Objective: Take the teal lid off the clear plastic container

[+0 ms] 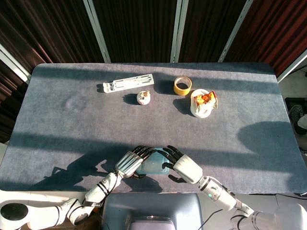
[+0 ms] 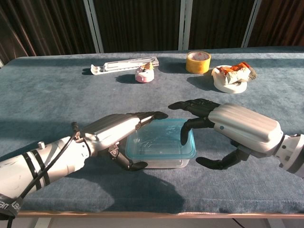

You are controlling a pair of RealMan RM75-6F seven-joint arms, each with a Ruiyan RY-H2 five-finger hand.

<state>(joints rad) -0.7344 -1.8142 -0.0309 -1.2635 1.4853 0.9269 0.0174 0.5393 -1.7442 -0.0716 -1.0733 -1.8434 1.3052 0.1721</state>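
Observation:
The clear plastic container (image 2: 164, 161) with its teal lid (image 2: 159, 141) sits at the near edge of the table, lid on. My left hand (image 2: 116, 130) grips its left side, with fingers laid over the lid's far left edge and the thumb against the front wall. My right hand (image 2: 237, 128) reaches in from the right. Its dark fingertips (image 2: 183, 137) rest on the lid's right edge, and its thumb hangs just off the container's right wall. In the head view the lid (image 1: 154, 166) shows between the left hand (image 1: 130, 162) and the right hand (image 1: 184, 167).
Far across the table lie a white flat bracket (image 2: 126, 64), a small pink-white object (image 2: 144, 74), a roll of yellow tape (image 2: 198, 61) and a white dish with food (image 2: 231, 77). The table's front edge (image 2: 152, 213) runs just below the hands.

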